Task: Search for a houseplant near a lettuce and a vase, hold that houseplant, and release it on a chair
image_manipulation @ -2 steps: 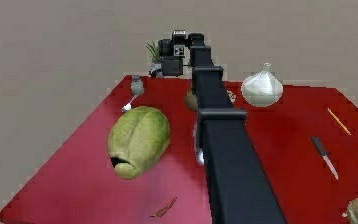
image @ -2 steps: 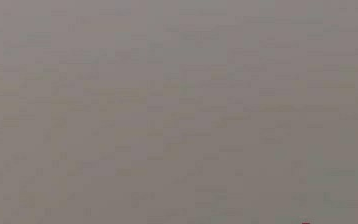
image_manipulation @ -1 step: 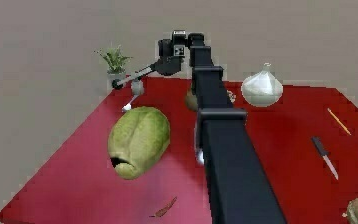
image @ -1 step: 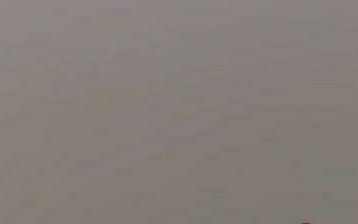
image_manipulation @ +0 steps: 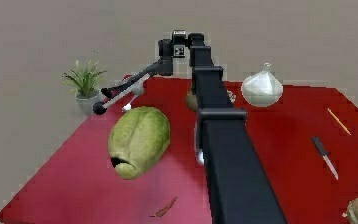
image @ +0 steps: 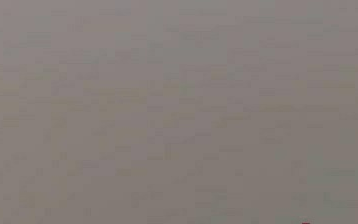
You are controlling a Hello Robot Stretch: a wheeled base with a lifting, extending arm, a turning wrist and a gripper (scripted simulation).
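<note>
In the arm side view a red table (image_manipulation: 77,165) carries a small houseplant (image_manipulation: 84,78) with thin green leaves in a grey pot at its far left corner. A big pale green lettuce (image_manipulation: 139,141) lies nearer, left of the arm. A white round vase (image_manipulation: 262,87) stands at the far right. The dark arm (image_manipulation: 222,130) reaches out over the table. My gripper (image_manipulation: 109,98) points left, its thin fingers ending right beside the plant's pot. I cannot tell whether it holds anything.
An orange pencil (image_manipulation: 337,122) and a dark knife-like thing (image_manipulation: 325,157) lie on the table's right part. A small red scrap (image_manipulation: 165,208) lies near the front edge. A plain grey wall (image: 177,110) stands close ahead in the forward view.
</note>
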